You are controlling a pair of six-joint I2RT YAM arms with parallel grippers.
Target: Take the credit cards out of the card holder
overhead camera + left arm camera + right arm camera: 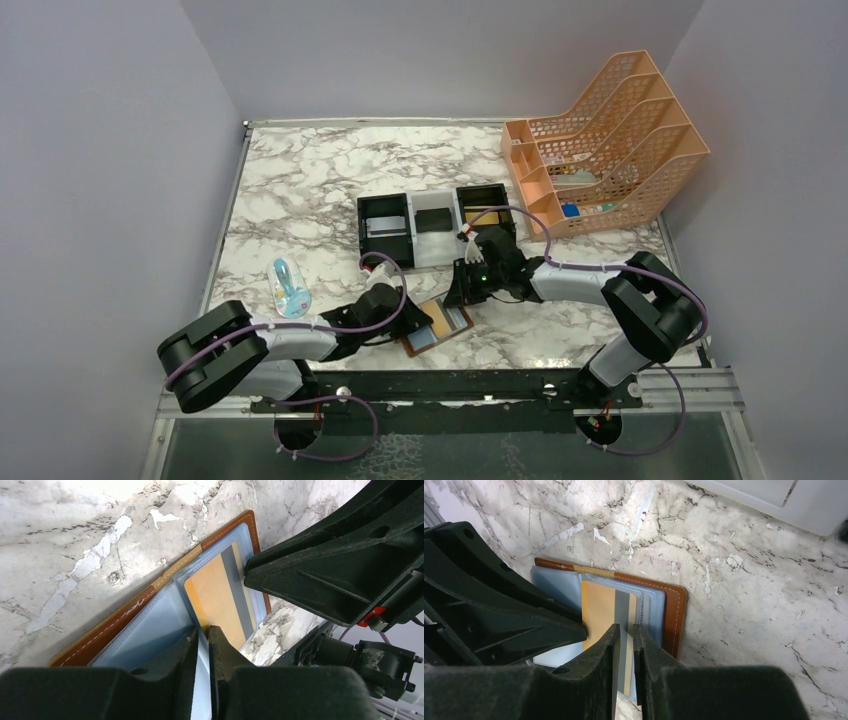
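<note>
Top view: even overhead light, sharp throughout, the table (300, 180) bright, with soft shadows at lower centre. Left wrist view: glare washes out the marble at top centre, and the left gripper (203, 630) along the bottom is dark and soft. Right wrist view: dimmer, the right gripper (625, 628) blurred, the card (596, 610) crisp.

Brown card holder (674, 615), pale-blue pockets (551, 582); gold-tan credit card (599, 610) w/ seemingly grey stripe (622, 610).
</note>
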